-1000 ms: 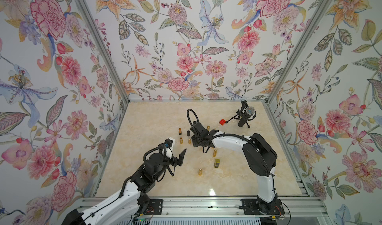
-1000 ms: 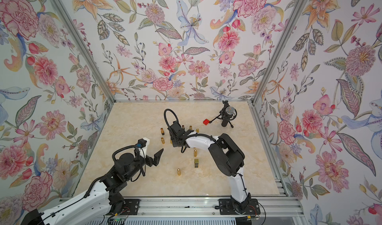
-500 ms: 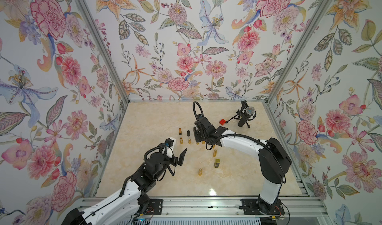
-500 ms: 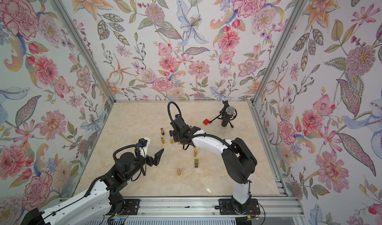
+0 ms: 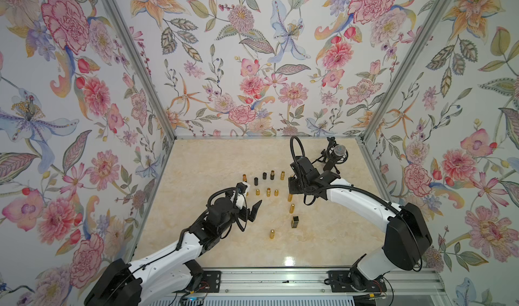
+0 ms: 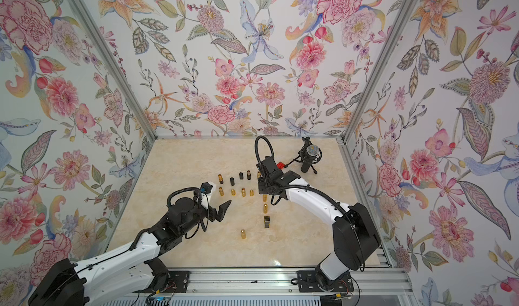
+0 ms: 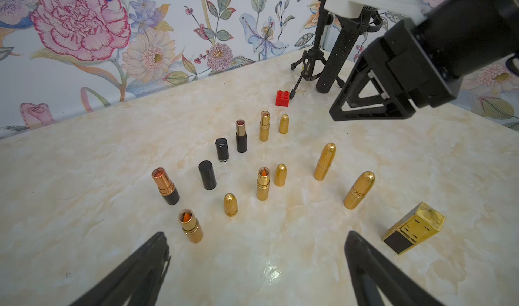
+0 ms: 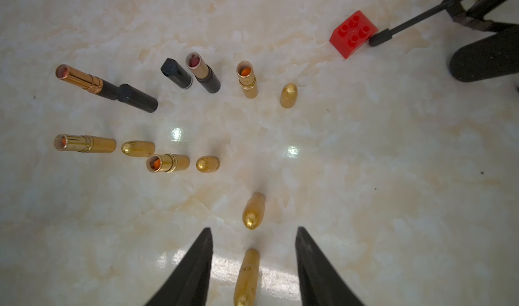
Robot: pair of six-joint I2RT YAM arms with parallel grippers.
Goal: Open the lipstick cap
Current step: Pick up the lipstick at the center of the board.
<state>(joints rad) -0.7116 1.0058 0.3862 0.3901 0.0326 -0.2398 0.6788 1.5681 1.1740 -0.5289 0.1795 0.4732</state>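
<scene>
Gold and bullet-shaped, with its cap on, a capped lipstick (image 8: pixel 247 276) shows in the right wrist view in the gap between the two black fingers (image 8: pixel 196 273) of the right pincer (image 8: pixel 253 231). A second capped lipstick (image 8: pixel 253 210) stands just past the tips. The jaws are partly apart and grip nothing. In the left wrist view this pincer hangs above the marble-patterned table (image 7: pixel 84 178), clear of both lipsticks. Off to one side of it stand opened tubes with loose caps beside them, among them a gold tube (image 8: pixel 247 79) showing an orange stick, next to a gold cap (image 8: pixel 288 95). Well beyond its tips a red brick (image 8: pixel 352 34) sits just beside a tripod foot of the microphone (image 7: pixel 335 57).

The left pincer (image 7: pixel 255 234) is spread wide and empty, held above the table. Just ahead of one tip stands an opened gold lipstick (image 7: pixel 191 226). Off the other tip is a square gold-and-black lipstick (image 7: pixel 412 228). A black cap (image 7: pixel 207 175) stands farther ahead.
</scene>
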